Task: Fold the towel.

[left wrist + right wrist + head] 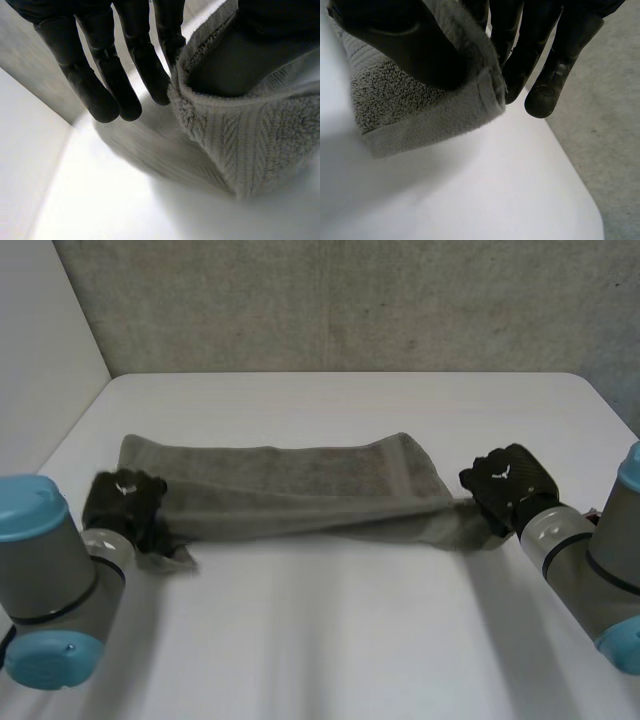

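- The grey towel (300, 490) lies across the middle of the white table (330, 630). It is drawn out into a long band from left to right, with its long edges doubled over loosely.
- The left hand (125, 500) is at the towel's left end. In the left wrist view its fingers (105, 75) run nearly straight, and the towel's hem (250, 150) is nipped between the innermost finger and the thumb (a pinch, not a fist).
- The right hand (508, 480) is at the towel's right end. Its thumb (405, 45) presses the towel's corner (420, 110) against the fingers (540, 40), so it grasps the cloth.
- A rough grey wall (350, 300) stands behind the table's far edge.
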Robot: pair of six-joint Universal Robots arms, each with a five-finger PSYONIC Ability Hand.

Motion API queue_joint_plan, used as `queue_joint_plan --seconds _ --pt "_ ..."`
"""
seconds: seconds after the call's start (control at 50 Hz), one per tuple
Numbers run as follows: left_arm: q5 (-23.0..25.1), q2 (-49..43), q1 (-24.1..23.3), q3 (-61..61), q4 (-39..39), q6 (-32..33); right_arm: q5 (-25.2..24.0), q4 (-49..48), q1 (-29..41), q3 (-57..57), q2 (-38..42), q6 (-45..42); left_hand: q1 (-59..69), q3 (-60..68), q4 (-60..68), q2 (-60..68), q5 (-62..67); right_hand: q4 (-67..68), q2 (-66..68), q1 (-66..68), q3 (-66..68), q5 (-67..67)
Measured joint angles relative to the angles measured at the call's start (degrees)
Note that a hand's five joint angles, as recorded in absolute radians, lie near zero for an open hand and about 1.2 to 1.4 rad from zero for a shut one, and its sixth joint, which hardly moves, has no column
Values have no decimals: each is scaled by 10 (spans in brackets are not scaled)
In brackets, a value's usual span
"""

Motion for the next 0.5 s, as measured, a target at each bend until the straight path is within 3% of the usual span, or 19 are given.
queue_joint_plan --seconds 0.26,0.5 --pt "32 200 -4 88 -32 31 -3 107 1 -123 -128 15 0 9 2 1 1 0 2 0 0 0" --pt "93 203 10 105 -103 52 -23 212 -4 -231 -157 37 -19 -22 -21 -20 -18 0 2 0 0 1"
